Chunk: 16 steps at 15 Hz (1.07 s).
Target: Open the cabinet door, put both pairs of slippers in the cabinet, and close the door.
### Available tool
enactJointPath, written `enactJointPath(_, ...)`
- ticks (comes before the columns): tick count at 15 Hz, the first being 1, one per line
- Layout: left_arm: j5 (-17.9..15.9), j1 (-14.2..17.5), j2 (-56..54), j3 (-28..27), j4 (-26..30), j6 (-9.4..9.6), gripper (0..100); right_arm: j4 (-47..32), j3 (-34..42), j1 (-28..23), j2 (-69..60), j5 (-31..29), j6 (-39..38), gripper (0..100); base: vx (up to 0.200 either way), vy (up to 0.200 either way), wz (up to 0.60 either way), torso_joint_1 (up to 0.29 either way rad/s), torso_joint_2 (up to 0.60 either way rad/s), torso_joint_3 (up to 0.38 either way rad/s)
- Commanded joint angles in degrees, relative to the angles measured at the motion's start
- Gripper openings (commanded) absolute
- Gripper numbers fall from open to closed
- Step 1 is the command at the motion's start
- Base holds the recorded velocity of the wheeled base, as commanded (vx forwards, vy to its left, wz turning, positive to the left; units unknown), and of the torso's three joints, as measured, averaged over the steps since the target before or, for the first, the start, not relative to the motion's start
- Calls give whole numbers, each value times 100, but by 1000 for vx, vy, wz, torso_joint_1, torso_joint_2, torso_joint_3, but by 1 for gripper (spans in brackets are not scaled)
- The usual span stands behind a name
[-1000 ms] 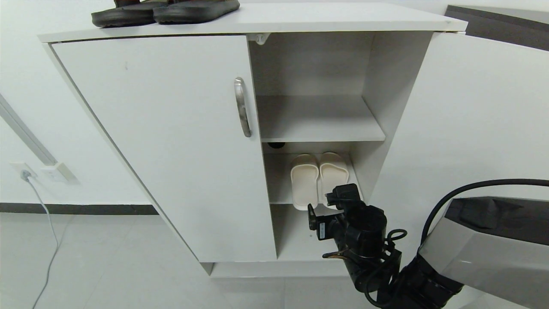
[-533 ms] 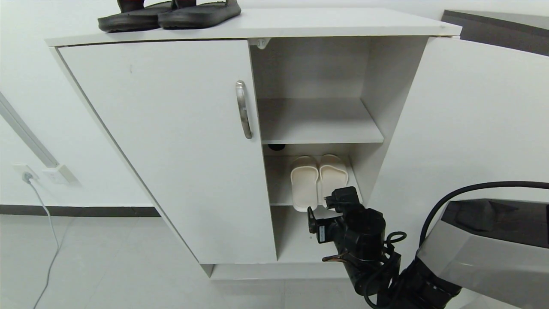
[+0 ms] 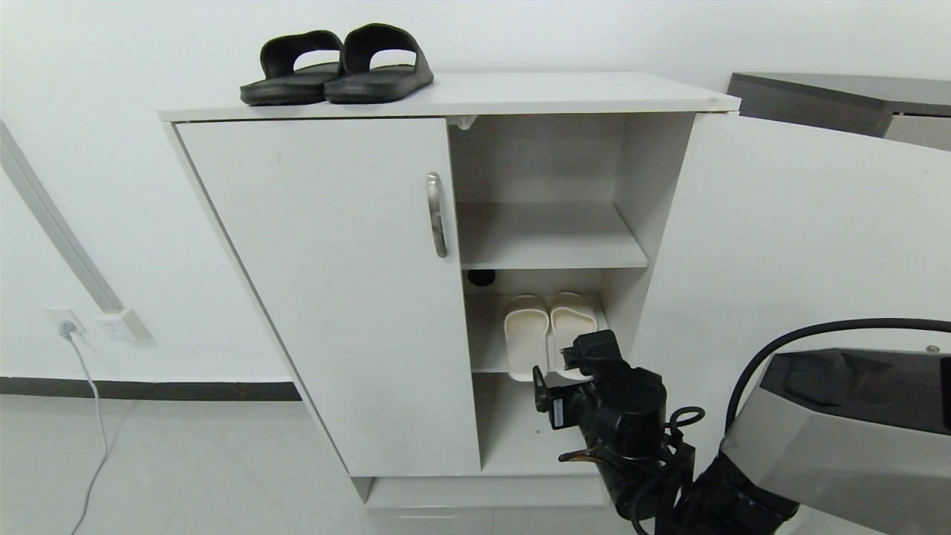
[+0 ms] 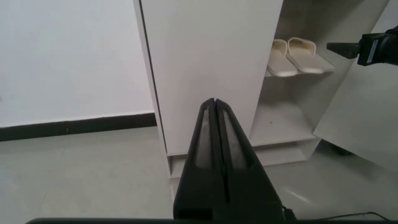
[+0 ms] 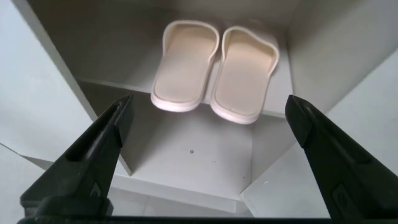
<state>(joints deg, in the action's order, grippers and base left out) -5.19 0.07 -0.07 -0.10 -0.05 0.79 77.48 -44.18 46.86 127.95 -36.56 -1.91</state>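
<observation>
**Cream pair shelved, black pair on top of the cabinet**

The cream slippers [image 3: 550, 334] [image 5: 214, 68] [image 4: 298, 55] lie side by side and touching on the lower shelf [image 3: 487, 349], in the open right half of the cabinet [image 3: 565, 89]. Their long axes run front to back, straps toward the rear wall. The near ends jut a little past the shelf's front edge.

The black slippers [image 3: 338, 65] sit as a pair on the cabinet's top, above the closed left door [image 3: 334, 282]. Their heels point toward the front edge, and their long axes are slanted slightly to one side. The right door [image 3: 802, 238] stands swung wide.

The right gripper [image 3: 561, 360] [image 5: 208, 115] hangs just before the cream pair with its fingers spread wide, holding nothing. The left gripper [image 4: 214, 106] is pressed closed and empty, well above the floor [image 4: 81, 168], facing the left door
</observation>
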Motion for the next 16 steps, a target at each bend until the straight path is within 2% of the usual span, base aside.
enactJointPath(1,1,1,7,1,-4,0,0,4,6,-1,28,0,-2,100,0,0,0,2,2,212)
enactJointPath(11,1,1,7,1,-4,0,0,12,32,-10,63,26,16,100,0,0,0,2,2,39)
enactJointPath(16,1,1,7,1,-4,-9,0,12,50,-10,54,17,16,100,0,200,0,6,9,4)
